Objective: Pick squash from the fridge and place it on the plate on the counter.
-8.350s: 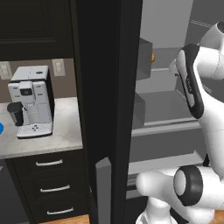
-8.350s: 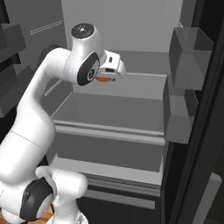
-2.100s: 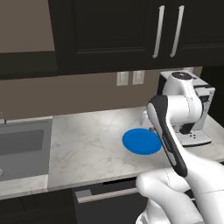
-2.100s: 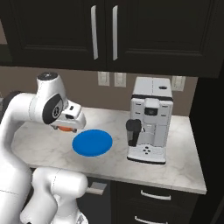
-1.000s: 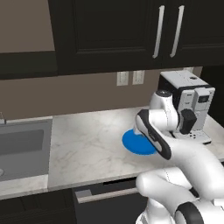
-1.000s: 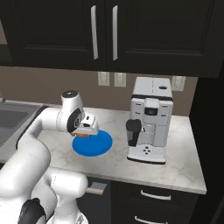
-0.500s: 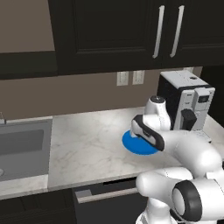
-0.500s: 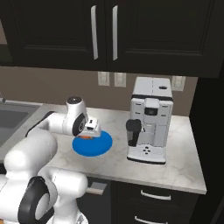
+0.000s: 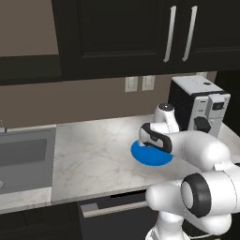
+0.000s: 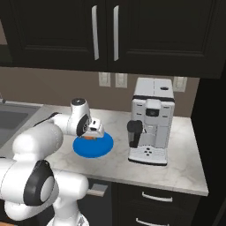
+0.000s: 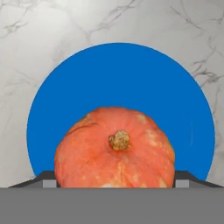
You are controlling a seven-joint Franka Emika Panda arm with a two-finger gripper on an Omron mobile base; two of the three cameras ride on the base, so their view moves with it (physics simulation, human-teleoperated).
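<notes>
The claw (image 10: 94,132) is clamped on the squash (image 11: 114,148), holding it low over the middle of the blue plate (image 11: 120,78) on the marbled tabletop (image 9: 98,154). Judged near complete: retrieval is done, with only release and withdrawal outstanding; contact with the plate cannot be confirmed.

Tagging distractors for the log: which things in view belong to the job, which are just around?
Job: squash, held in the gripper; blue plate beneath it; counter.

Just around: coffee machine, sink, upper cabinets, wall outlets.
</notes>
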